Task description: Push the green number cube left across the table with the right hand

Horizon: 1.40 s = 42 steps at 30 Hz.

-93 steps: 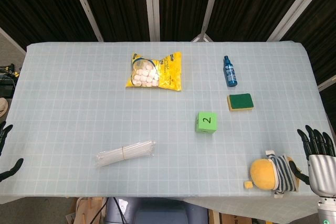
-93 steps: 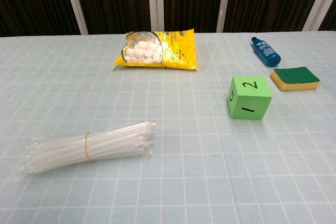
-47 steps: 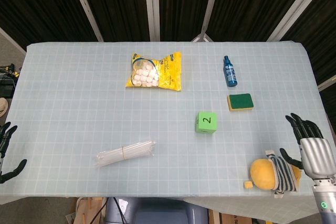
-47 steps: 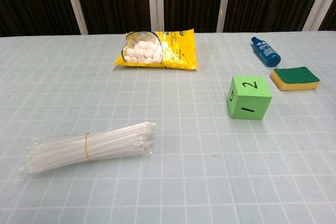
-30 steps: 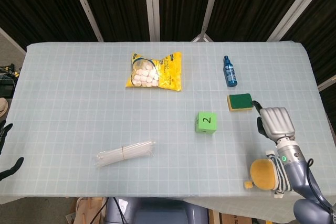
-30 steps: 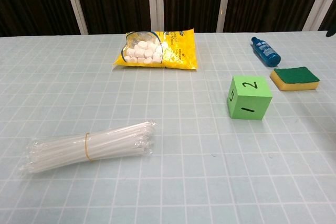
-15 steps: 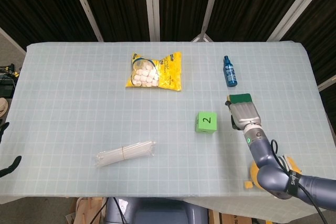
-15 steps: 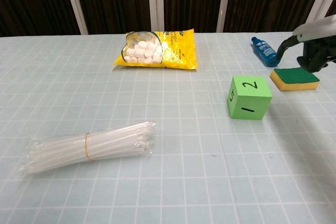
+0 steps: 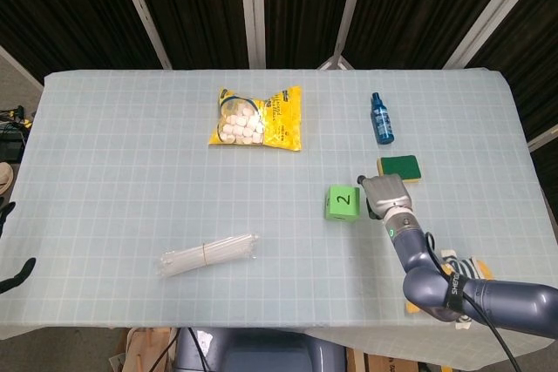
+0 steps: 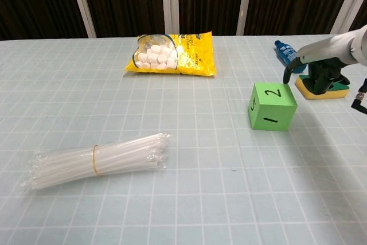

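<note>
low in the chest view lies a bundle of clear straws [image 10: 98, 159]. right of centre sits the green number cube [image 10: 272, 107], reading "2", "1" and "5". the right hand [image 10: 319, 61] hovers just right of it, fingers curled down, holding nothing; contact is unclear. judged as the approach: next, press leftward. behind lies a yellow bag [image 10: 172, 54], print unreadable.

Right hand [image 9: 384, 191] just right of cube [image 9: 343, 202], perhaps apart.
</note>
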Each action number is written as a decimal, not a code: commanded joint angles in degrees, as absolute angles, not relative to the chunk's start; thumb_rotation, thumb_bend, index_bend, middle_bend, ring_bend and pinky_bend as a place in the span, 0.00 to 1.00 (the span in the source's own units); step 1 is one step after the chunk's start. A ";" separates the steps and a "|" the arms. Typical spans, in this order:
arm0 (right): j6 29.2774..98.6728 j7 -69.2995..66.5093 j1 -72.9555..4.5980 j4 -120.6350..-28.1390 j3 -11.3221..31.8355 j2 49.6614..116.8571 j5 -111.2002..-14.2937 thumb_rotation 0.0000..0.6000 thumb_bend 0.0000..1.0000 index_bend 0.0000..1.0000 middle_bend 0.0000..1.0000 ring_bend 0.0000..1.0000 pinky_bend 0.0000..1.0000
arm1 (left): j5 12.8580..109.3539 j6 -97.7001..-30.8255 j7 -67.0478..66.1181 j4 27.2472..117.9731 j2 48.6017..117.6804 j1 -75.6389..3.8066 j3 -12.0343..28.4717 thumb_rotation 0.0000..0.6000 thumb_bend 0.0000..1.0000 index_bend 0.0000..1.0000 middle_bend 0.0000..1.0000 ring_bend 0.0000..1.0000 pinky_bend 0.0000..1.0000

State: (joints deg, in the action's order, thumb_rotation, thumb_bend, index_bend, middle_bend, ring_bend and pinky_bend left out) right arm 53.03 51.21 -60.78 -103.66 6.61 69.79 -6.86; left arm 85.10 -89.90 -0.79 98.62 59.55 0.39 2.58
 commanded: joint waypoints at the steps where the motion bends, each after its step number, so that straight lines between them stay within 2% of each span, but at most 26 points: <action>1: 52.92 50.82 -61.11 -103.85 6.20 69.71 -6.91 1.00 0.79 0.22 0.85 0.85 0.70 | 85.07 -89.85 -0.81 98.64 59.54 0.37 2.59 1.00 0.34 0.05 0.00 0.00 0.00; 14: 52.22 48.54 -62.82 -104.76 4.31 69.26 -7.40 1.00 0.79 0.27 0.85 0.85 0.70 | 84.90 -89.73 -1.13 98.80 59.57 0.33 2.58 1.00 0.34 0.05 0.00 0.00 0.00; 42: 50.24 45.34 -65.39 -109.88 -0.17 65.29 -7.41 1.00 0.79 0.28 0.85 0.85 0.70 | 84.34 -89.26 -1.35 99.10 59.39 0.23 2.57 1.00 0.34 0.05 0.00 0.00 0.00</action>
